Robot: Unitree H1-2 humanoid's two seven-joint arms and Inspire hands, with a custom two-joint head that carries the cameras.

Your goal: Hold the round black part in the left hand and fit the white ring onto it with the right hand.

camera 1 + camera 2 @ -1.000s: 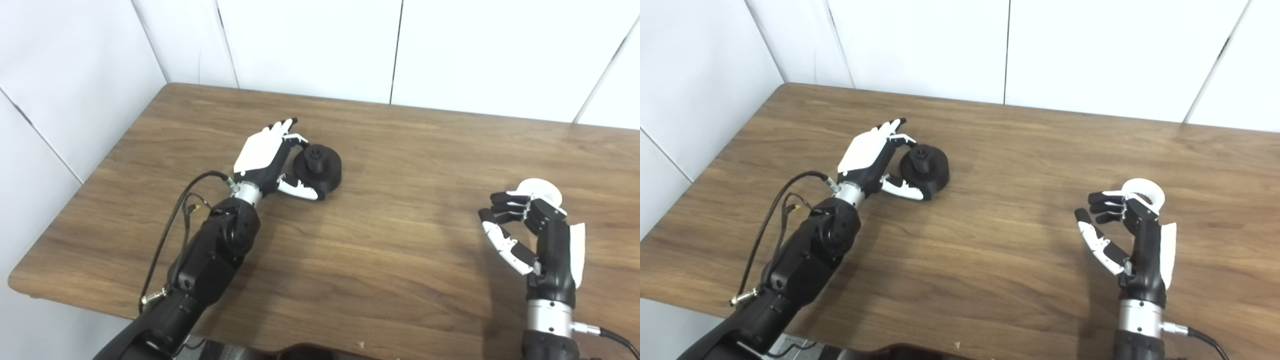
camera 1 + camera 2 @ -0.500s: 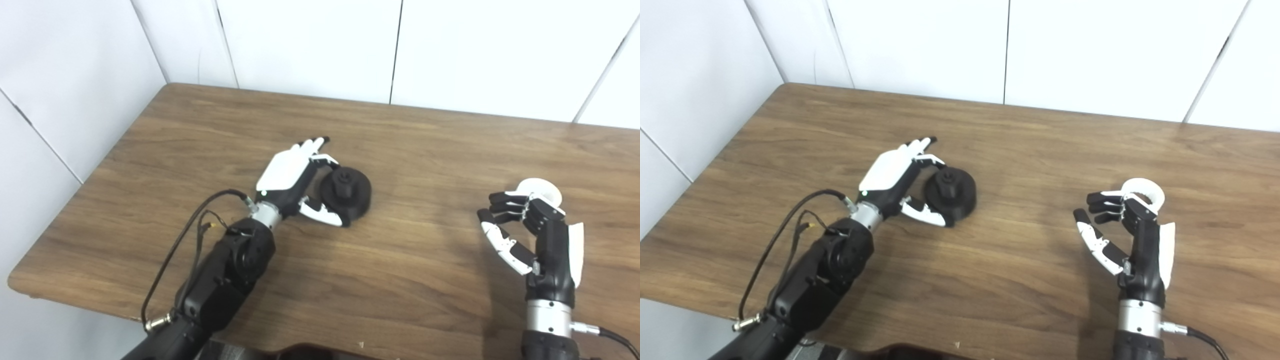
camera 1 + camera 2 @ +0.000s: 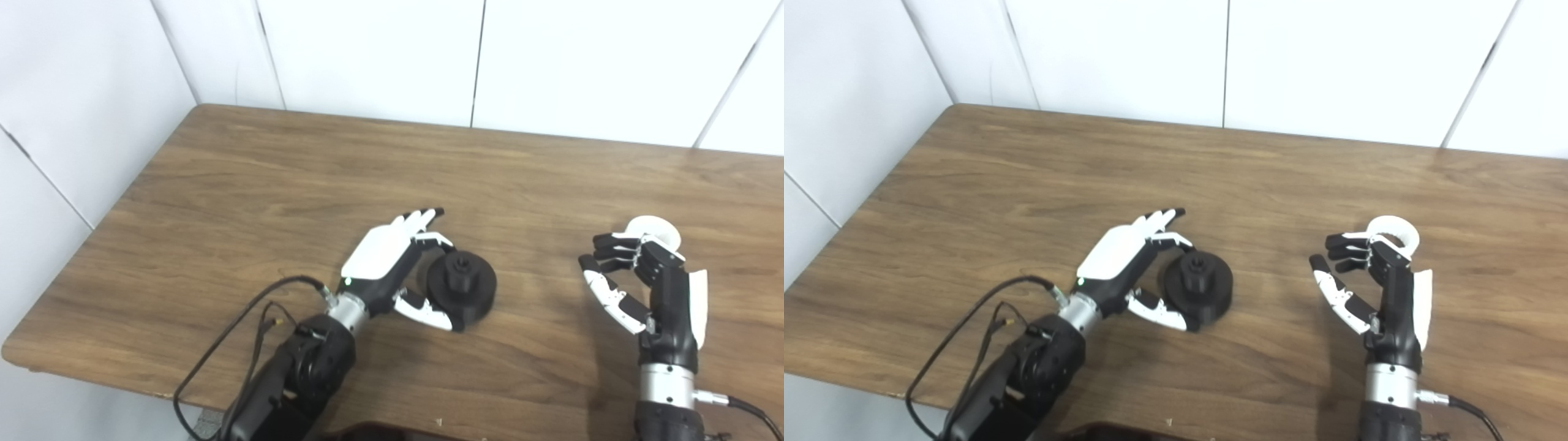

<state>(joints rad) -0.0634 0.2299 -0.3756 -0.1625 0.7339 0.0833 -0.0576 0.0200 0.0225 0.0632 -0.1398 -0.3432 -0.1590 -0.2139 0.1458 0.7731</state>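
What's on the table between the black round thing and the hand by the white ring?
Nothing. Between the black part and the right hand by the white ring there is only bare table. Both eye views show this.

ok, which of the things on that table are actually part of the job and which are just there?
Part of the job:
- round black part, gripped by the left hand
- white ring, behind the fingers of the right hand; I can't tell whether it is held

Just there:
- wooden table
- black cable along the left arm
- nothing else loose on the table
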